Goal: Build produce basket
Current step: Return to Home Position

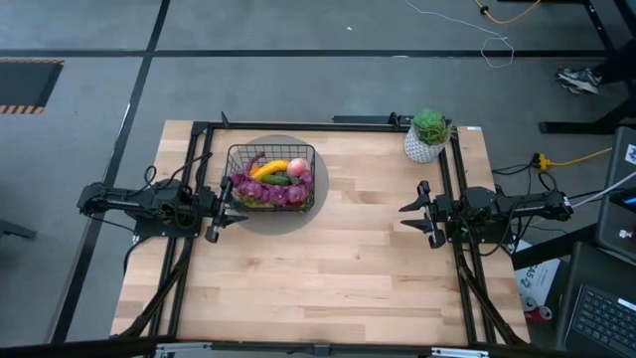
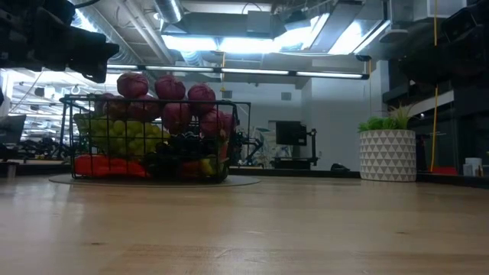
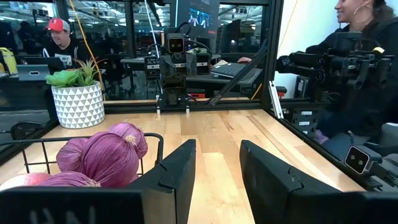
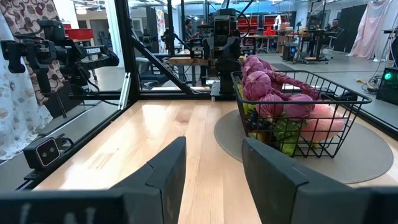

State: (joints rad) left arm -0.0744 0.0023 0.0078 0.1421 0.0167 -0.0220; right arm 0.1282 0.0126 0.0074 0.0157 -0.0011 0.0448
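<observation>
The basket [image 1: 270, 177] is sitting on a round grey mat [image 1: 283, 223], a little left of the centre in the high view, and it is holding all the produce [image 1: 283, 184] that I can find. The purple bulbs [image 1: 270, 191] are lying on top along its lower edge, and the yellow banana [image 1: 270, 168], the pink peach [image 1: 297, 166] and the cucumber [image 1: 281, 179] are showing above them. No loose piece is lying on the table [image 1: 328, 278]; only the potted plant [image 1: 427, 137] is standing in its upper right corner. The left gripper [image 1: 231, 204] is hanging just beside the basket's lower left corner, its fingers spread and holding nothing. The right gripper [image 1: 412, 211] is waiting right of centre, well apart from the basket, also spread and empty. So I am judging that the filling is finished, and that both arms are already in their rest pose
</observation>
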